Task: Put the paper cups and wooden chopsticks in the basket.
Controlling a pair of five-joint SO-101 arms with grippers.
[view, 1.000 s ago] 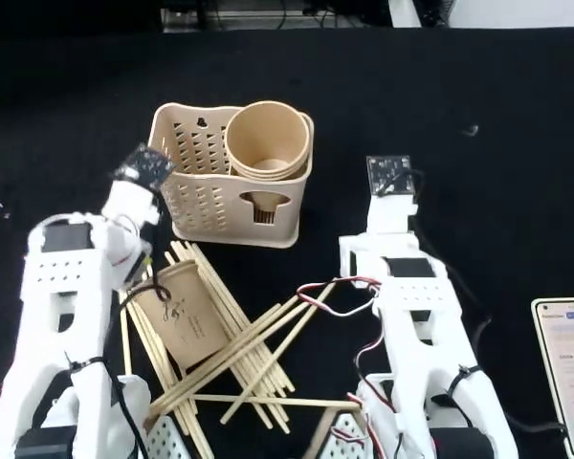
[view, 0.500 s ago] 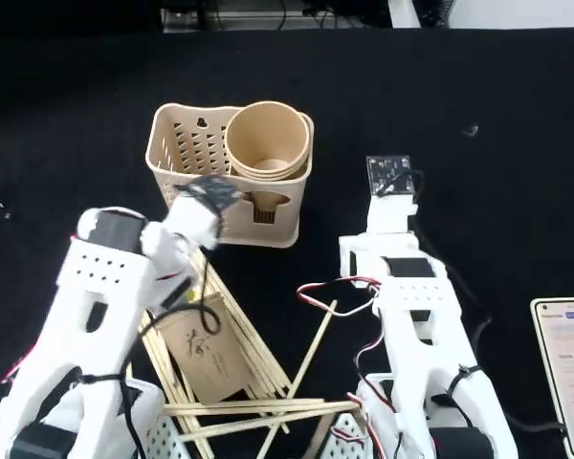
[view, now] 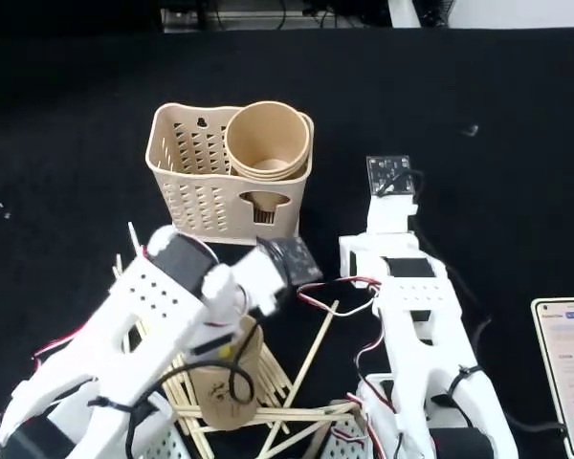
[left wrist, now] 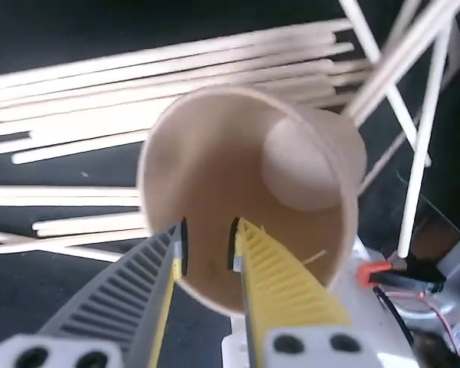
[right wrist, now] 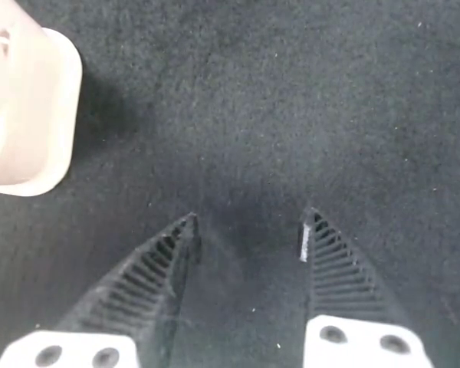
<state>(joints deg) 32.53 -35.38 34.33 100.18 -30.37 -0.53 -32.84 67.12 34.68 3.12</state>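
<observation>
here the left gripper (left wrist: 207,245) has its parted fingers at the mouth of a paper cup (left wrist: 291,176) over the scattered wooden chopsticks (left wrist: 176,69), while the right gripper (right wrist: 249,230) hangs with jaws spread above the black table (right wrist: 330,92) just beside the basket (right wrist: 31,115), which holds stacked cups (view: 268,139).

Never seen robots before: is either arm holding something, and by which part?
The left end effector is at the mouth of a paper cup but holds nothing; the right end effector holds nothing.
</observation>
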